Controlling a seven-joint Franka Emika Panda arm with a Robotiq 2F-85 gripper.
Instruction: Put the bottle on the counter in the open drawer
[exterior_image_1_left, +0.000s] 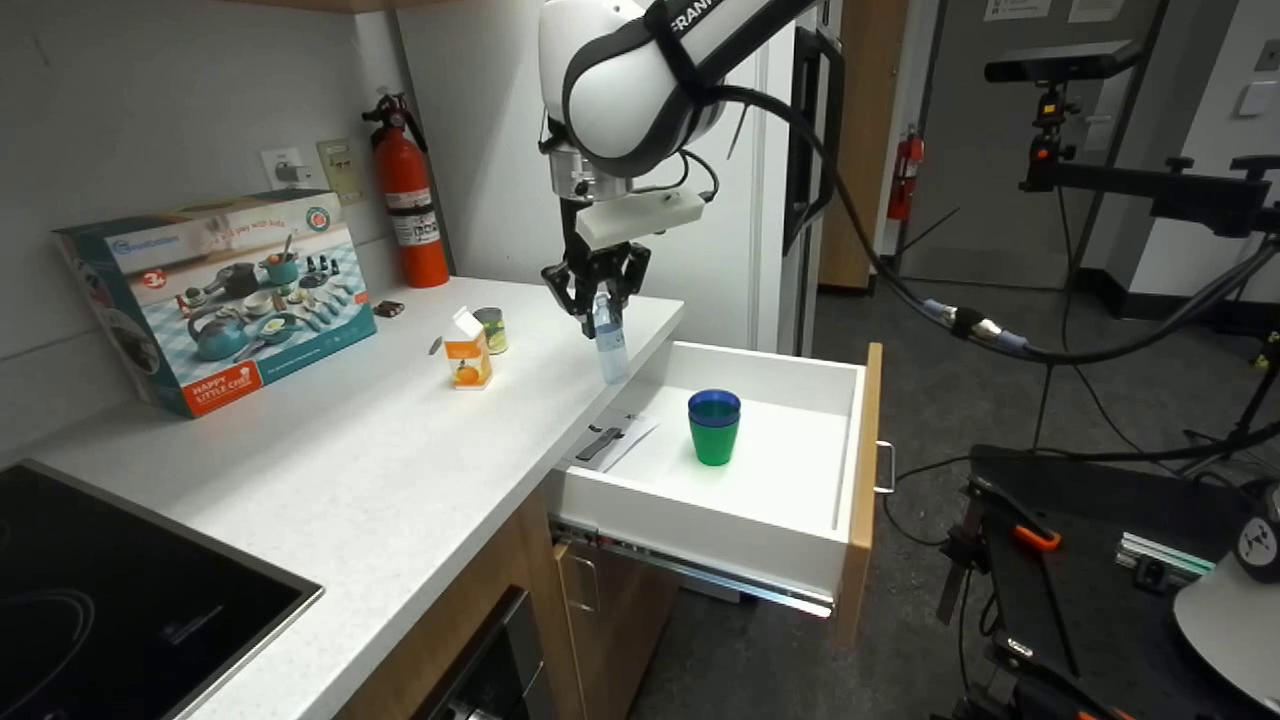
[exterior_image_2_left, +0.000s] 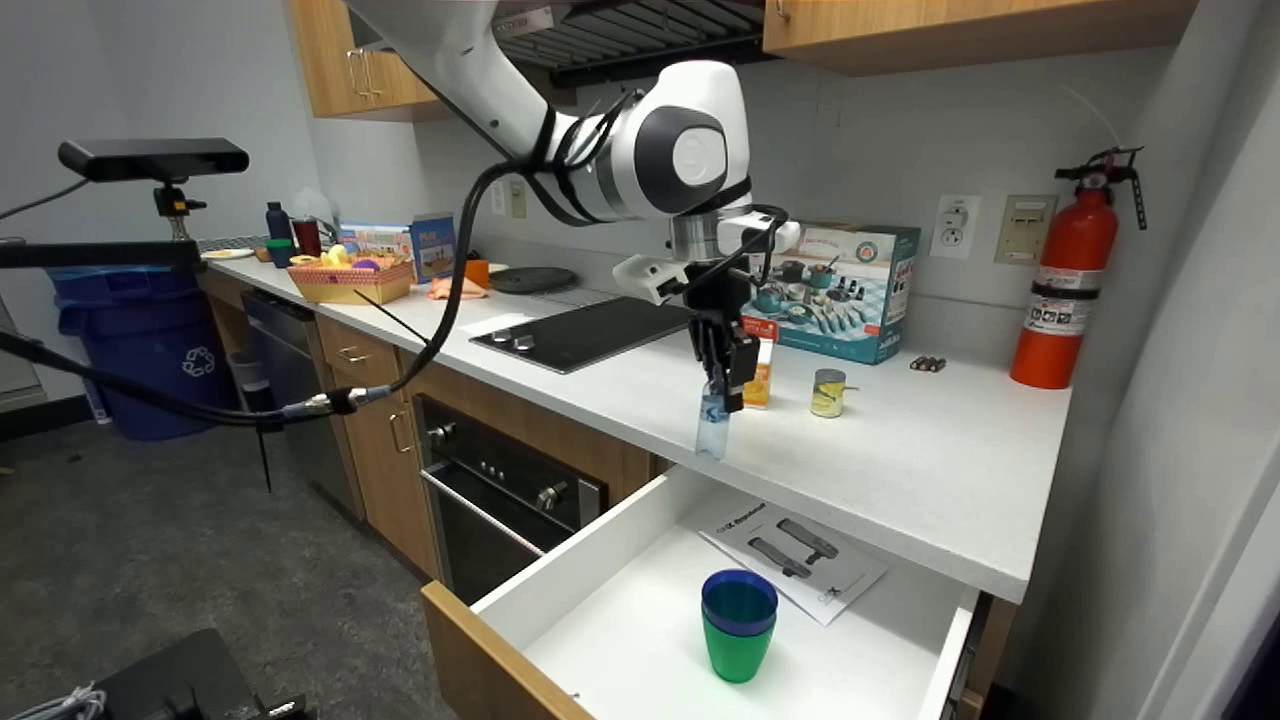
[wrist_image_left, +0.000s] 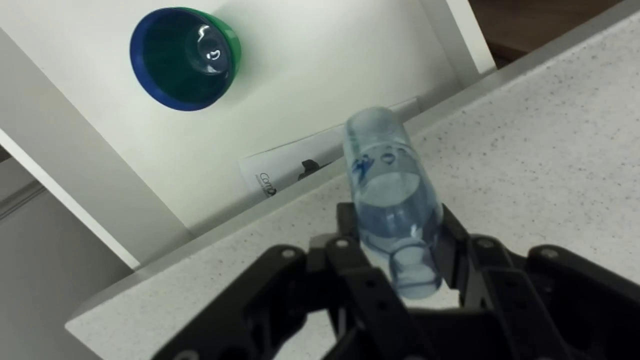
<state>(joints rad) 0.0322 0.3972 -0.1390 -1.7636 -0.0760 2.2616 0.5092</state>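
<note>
The clear, pale blue bottle (exterior_image_1_left: 611, 352) is between the fingers of my gripper (exterior_image_1_left: 603, 300), by the counter's edge in both exterior views (exterior_image_2_left: 712, 432). In the wrist view the bottle (wrist_image_left: 387, 175) touches both finger pads, and my gripper (wrist_image_left: 400, 222) is shut on its upper part. The bottle is slightly tilted; whether its base touches the counter, I cannot tell. The off-white counter (exterior_image_1_left: 400, 470) lies below it. The drawer (exterior_image_1_left: 700, 510) is pulled open beside the counter; its white floor also shows in the wrist view (wrist_image_left: 300, 75).
Nested blue and green cups (exterior_image_2_left: 738, 640) stand in the drawer, with a printed paper sheet (exterior_image_2_left: 800, 560) near its back. On the counter are an orange-and-white carton (exterior_image_1_left: 468, 355), a small can (exterior_image_2_left: 828, 393), a toy box (exterior_image_1_left: 250, 300), and a fire extinguisher (exterior_image_1_left: 410, 200). The cooktop (exterior_image_1_left: 120, 600) adjoins.
</note>
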